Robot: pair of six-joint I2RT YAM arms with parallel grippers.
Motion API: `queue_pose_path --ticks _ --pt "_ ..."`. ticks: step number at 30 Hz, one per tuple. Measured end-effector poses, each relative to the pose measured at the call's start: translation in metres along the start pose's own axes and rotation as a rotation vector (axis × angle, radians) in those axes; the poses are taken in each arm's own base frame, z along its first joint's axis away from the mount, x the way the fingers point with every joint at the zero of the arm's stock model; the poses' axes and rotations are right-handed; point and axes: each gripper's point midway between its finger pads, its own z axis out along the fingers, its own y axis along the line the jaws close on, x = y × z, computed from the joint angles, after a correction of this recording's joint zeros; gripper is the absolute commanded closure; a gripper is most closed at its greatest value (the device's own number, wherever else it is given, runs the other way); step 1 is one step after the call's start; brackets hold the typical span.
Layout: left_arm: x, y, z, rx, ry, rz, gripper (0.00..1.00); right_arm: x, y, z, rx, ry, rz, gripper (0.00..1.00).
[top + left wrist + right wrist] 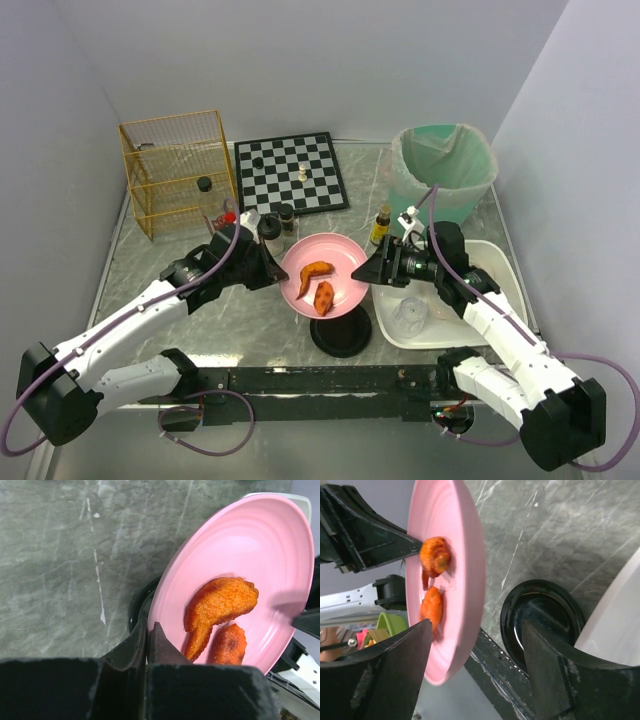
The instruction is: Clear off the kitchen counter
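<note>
**Left gripper** (148, 631): clenched on the near rim of the pink plate (260, 545), one finger on either face. In the top view it sits at the plate's left edge.

**Right gripper** (477, 630): fingers (390, 670) spread wide and gripping nothing. It is at the plate's right edge. Its wrist view does not show whether a finger touches the rim.

**Pink plate**: round and shallow, tilted in both wrist views, apparently raised off the surface. It carries two orange-brown fried pieces, the larger piece (220, 602) and the smaller piece (227, 645), lying side by side.

**Black dish** (340, 340): round and glossy. It sits on the counter under the plate's near edge.

**Kitchen counter** (240, 330): grey-green veined slab spanning the whole workspace and bearing every item listed except the pink plate.

**White tray** (492, 262): to the right, under the right arm.

**Green bin** (440, 195): lined with a bag, at the far right.

**Chessboard** (270, 185): at the far centre, with one pale piece standing on it.

**Yellow wire basket** (175, 150): at the far left.

**Small jars** (270, 230): grouped between the basket and the plate.
</note>
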Motion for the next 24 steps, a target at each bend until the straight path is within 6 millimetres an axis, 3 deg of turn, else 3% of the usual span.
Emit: queue_pose_path --ticks 4,18,21,24 --pt "-0.001 -0.007 -0.002 0.026 0.009 0.004 0.99 0.005 0.001 0.009 -0.021 0.029 0.015 0.41" --pt "-0.003 -0.015 0.000 0.043 0.024 0.012 0.98 -0.007 0.013 0.022 -0.074 0.008 0.041 0.71" --pt "-0.004 -0.015 0.000 0.042 0.020 0.021 0.91 -0.008 0.009 0.025 -0.057 0.008 0.068 0.81" --pt "-0.005 -0.016 0.000 0.044 0.017 0.027 0.68 -0.008 0.006 0.026 -0.041 0.006 0.087 0.90"
